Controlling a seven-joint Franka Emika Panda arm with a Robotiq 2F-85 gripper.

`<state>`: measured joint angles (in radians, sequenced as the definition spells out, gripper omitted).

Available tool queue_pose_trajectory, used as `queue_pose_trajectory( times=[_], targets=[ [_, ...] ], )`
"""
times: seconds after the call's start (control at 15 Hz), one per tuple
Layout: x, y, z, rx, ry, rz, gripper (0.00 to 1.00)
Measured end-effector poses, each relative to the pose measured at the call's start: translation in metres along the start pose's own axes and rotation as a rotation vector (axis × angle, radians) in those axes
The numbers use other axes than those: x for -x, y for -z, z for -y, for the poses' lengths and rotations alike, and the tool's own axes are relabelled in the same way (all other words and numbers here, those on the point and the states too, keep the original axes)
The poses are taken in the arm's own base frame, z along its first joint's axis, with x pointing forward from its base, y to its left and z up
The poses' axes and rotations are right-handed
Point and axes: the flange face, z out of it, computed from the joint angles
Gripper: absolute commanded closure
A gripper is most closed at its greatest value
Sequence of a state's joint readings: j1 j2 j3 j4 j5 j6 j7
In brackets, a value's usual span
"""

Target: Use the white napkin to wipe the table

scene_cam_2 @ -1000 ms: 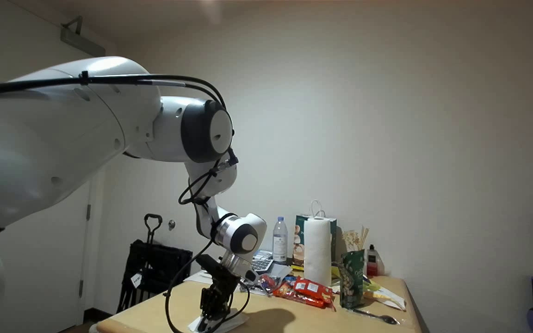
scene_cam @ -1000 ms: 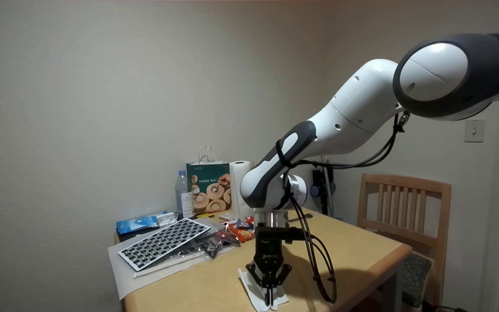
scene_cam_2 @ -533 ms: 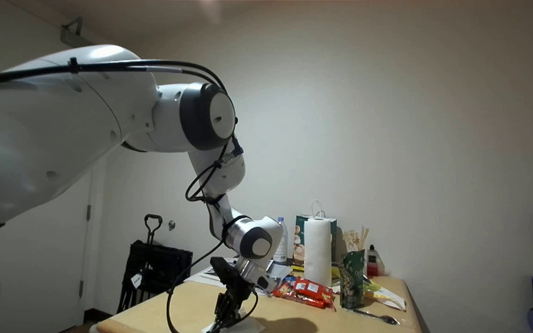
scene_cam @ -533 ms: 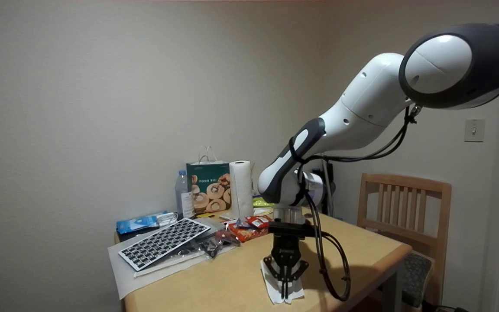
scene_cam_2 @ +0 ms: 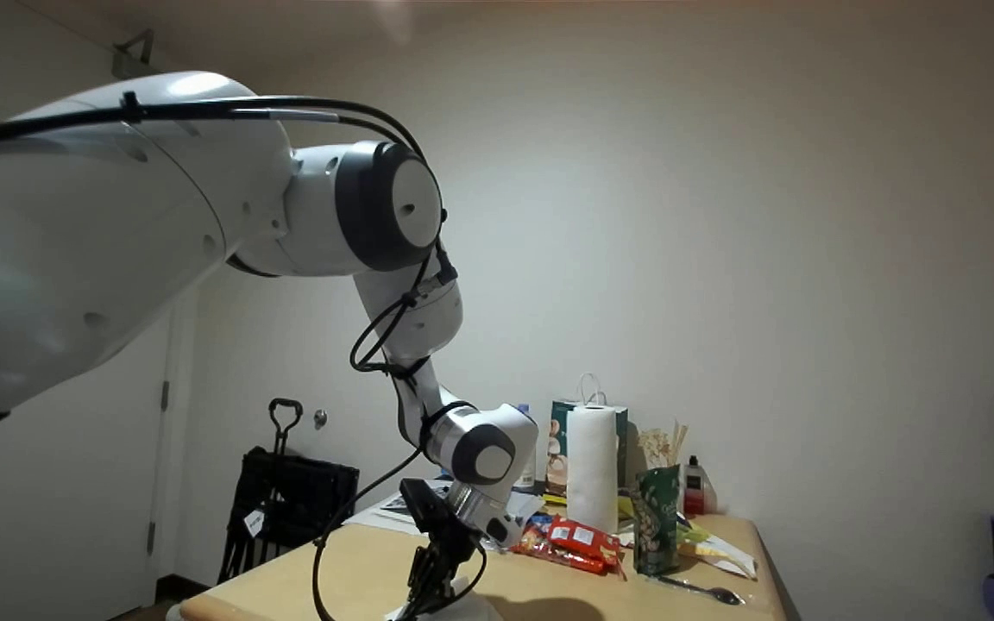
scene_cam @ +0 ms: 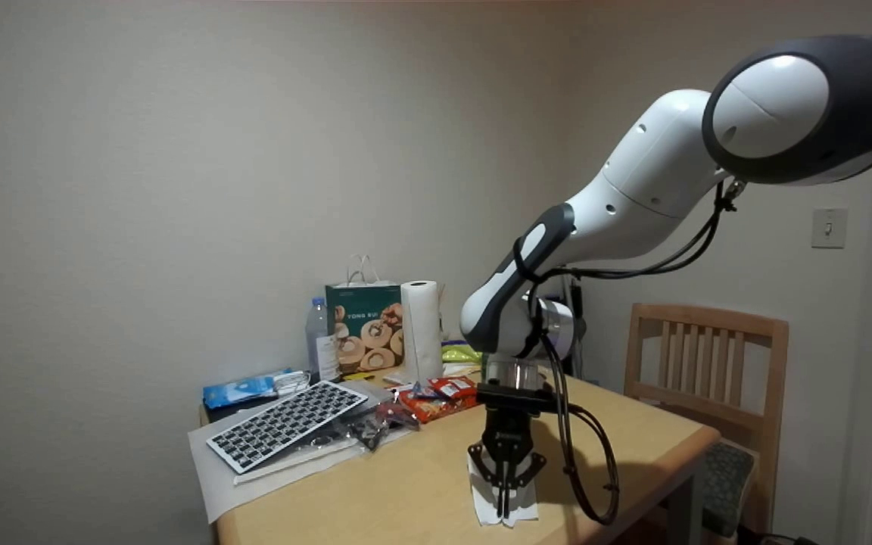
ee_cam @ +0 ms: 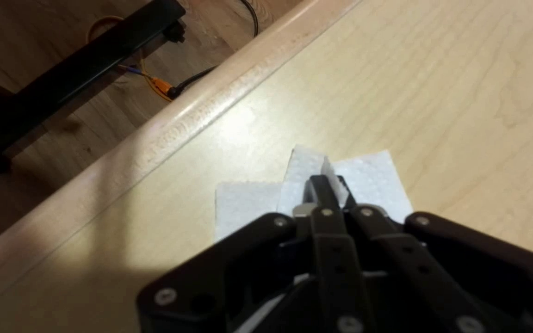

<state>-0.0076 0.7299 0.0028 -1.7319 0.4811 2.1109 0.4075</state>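
Observation:
The white napkin (ee_cam: 373, 178) is a folded, creased paper sheet spread on the light tan table (ee_cam: 461, 111). It also shows in both exterior views (scene_cam: 486, 506) (scene_cam_2: 473, 609), partly hidden by the gripper. My gripper (ee_cam: 331, 181) points down with its fingers shut on a pinched fold of the napkin. The rest of the napkin fans out on both sides of the fingertips and appears to lie on the table top. In both exterior views the gripper (scene_cam: 504, 511) (scene_cam_2: 418, 608) is low over the near part of the table (scene_cam: 375, 499) (scene_cam_2: 355, 565).
A keyboard (scene_cam: 288, 424) on papers, a bottle (scene_cam: 321, 341), a green bag (scene_cam: 368, 325), a paper towel roll (scene_cam: 421, 329) and red snack packets (scene_cam_2: 570, 543) stand toward the wall. A spoon (scene_cam_2: 704, 590) lies nearby. A chair (scene_cam: 701, 363) stands beside the table.
The gripper has moved rightward in both exterior views, and slightly up the picture in the view with the chair. The napkin has slid along with it, still held. The motion is smaller over the last half second.

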Motion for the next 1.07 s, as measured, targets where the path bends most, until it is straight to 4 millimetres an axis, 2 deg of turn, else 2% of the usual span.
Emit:
queue_pose_trajectory(
  times=[0.2, 0.33, 0.53, 0.6, 0.93, 1.07],
  targets=[
    [-0.01, 0.008, -0.012, 0.014, -0.047, -0.024, 1.0],
    [-0.025, 0.021, -0.037, 0.021, -0.128, -0.047, 1.0],
    [-0.047, 0.039, -0.087, 0.013, -0.242, -0.064, 0.98],
    [-0.05, 0.042, -0.097, 0.008, -0.26, -0.064, 0.98],
    [-0.053, 0.045, -0.1, 0.005, -0.266, -0.069, 1.0],
    [-0.06, 0.053, -0.097, -0.016, -0.291, -0.144, 1.0]
  ],
)
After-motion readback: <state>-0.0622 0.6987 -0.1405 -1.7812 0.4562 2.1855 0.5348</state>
